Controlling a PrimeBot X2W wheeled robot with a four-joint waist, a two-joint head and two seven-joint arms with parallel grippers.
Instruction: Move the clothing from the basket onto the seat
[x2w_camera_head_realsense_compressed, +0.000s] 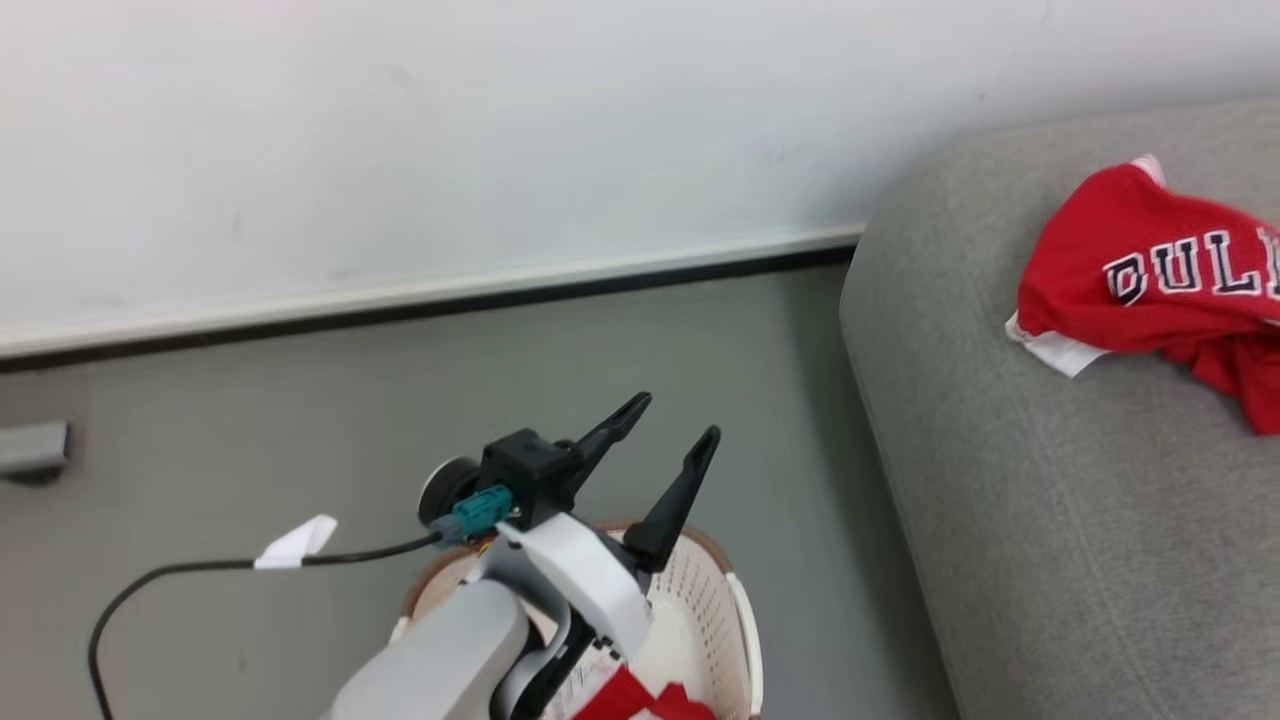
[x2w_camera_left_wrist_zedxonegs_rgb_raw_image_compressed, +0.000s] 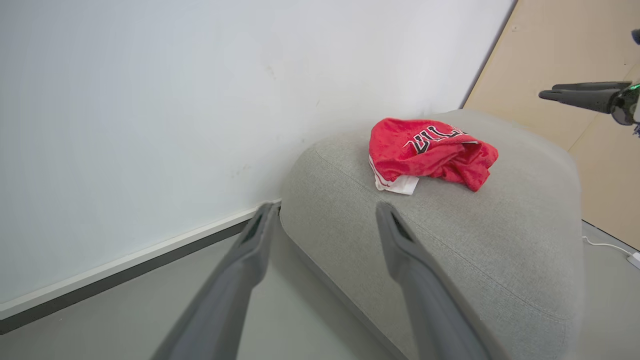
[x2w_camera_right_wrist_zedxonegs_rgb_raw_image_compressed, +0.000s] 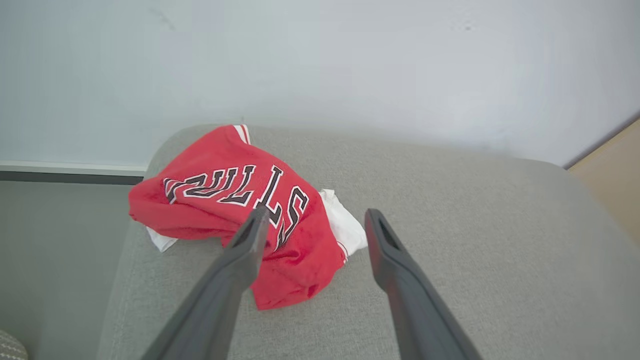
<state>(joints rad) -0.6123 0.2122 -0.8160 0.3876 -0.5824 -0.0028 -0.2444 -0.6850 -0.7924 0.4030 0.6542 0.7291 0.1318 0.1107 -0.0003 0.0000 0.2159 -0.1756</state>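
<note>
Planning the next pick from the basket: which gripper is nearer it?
Left. The left gripper hangs open above the basket; the right gripper is open over the seat, by the jersey.

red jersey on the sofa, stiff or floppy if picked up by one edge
Probably floppy: the jersey lies crumpled in folds on the sofa, so it should drape from a pinch. Likely light, being thin cloth. Pushed, it would probably bunch, not slide.
</note>
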